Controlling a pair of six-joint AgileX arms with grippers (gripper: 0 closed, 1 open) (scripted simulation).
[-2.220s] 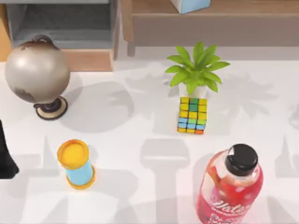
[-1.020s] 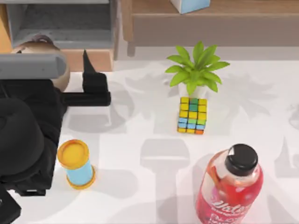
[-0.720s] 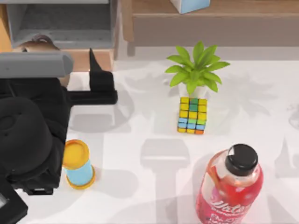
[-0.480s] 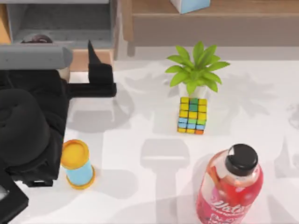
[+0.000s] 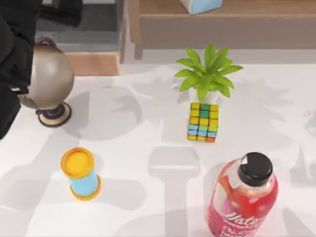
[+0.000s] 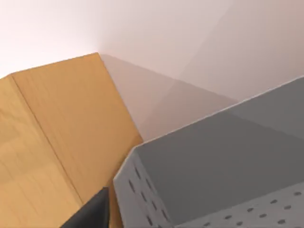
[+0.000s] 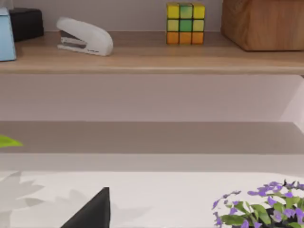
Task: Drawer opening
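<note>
Left arm: my left arm (image 5: 15, 54) is a big black shape at the top left corner of the top view. It reaches over the globe toward the gray drawer.
Left gripper: a dark finger tip (image 6: 90, 213) shows low in the left wrist view, close to the drawer's wall. I cannot tell how far the jaws are open, or if they hold anything.
Drawer: the gray drawer (image 5: 94, 27) sits at the far left edge of the table, inside a wooden cabinet (image 5: 94, 63). In the left wrist view I see its gray wall with small holes (image 6: 199, 171) right next to the wood side (image 6: 57, 142).
Globe: the globe (image 5: 52, 76) stands just in front of the cabinet, partly under my arm. There is little room between them.
Right arm: it is parked. In the right wrist view a dark finger tip (image 7: 92, 211) shows low down. I cannot tell how its jaws stand.
Middle of table: the white table (image 5: 148, 128) has open room between the globe and the plant.
Other things: a yellow and blue can (image 5: 81, 173) is near the front left. A green plant (image 5: 207, 71) stands near the back, with a color cube (image 5: 203, 122) just in front of it. A red bottle (image 5: 244, 197) is at the front right edge.
Shelf: a long wooden shelf (image 7: 152, 57) runs along the back, holding a white stapler (image 7: 85, 37).
</note>
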